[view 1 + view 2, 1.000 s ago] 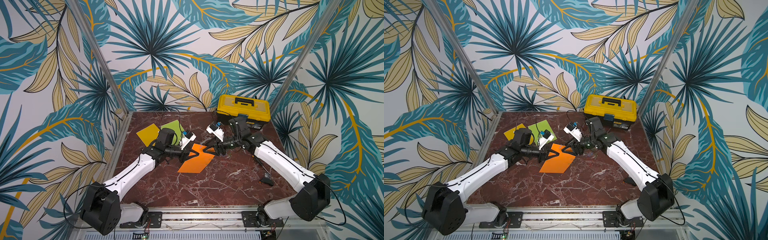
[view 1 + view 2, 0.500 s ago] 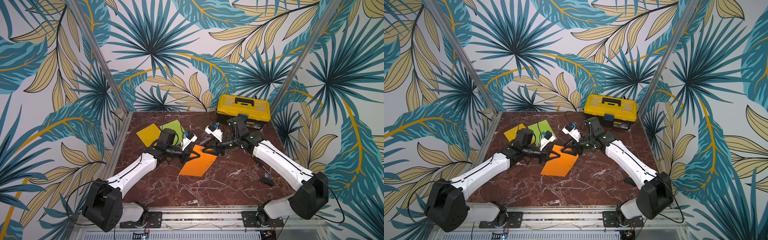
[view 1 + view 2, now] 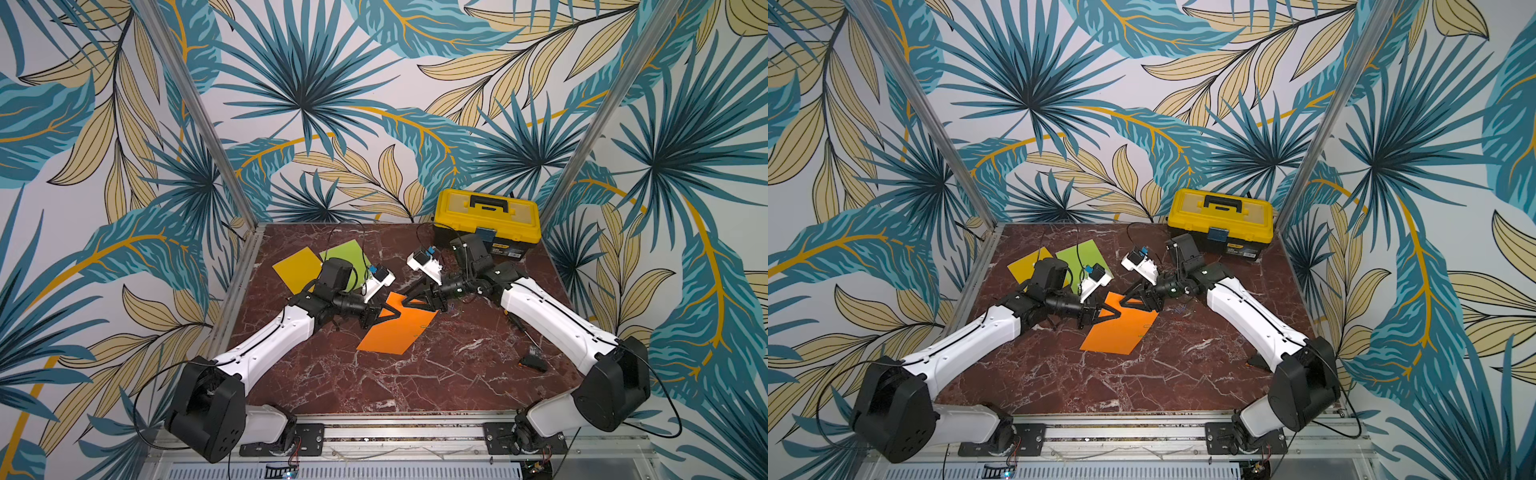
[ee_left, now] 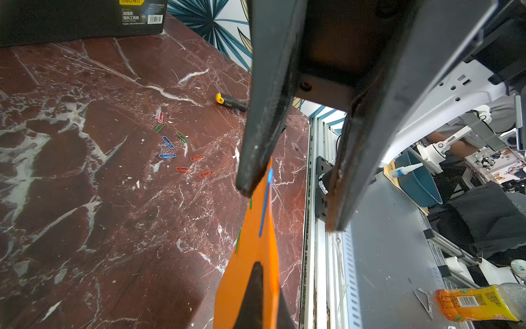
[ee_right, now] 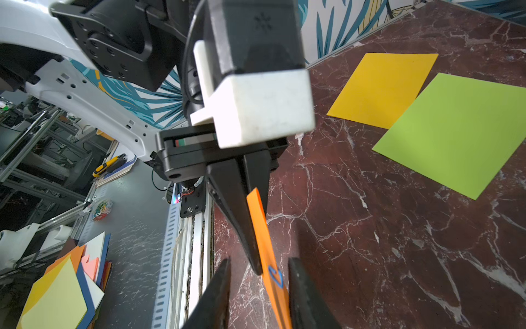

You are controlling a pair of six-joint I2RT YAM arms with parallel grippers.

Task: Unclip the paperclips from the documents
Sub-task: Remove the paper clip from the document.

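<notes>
Probably a robotics lab: leaf-print booth walls (image 3: 299, 83), aluminium base rail (image 3: 415, 430), marble-look tabletop (image 3: 374, 386), cluttered workbenches (image 5: 133, 228) beyond.

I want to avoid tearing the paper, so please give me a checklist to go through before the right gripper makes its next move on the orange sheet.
1. Left gripper shut on the orange sheet: ok.
2. Blue paperclip between the jaws of the right gripper: ok.
3. Right gripper closed on that clip: not ok, the jaws stand apart.
4. How firmly the clip sits on the sheet: cannot tell.
5. Sheet free of other clips: not ok, green paperclips sit on its edge.
6. Loose paperclips lie apart from the sheet: ok.
</notes>
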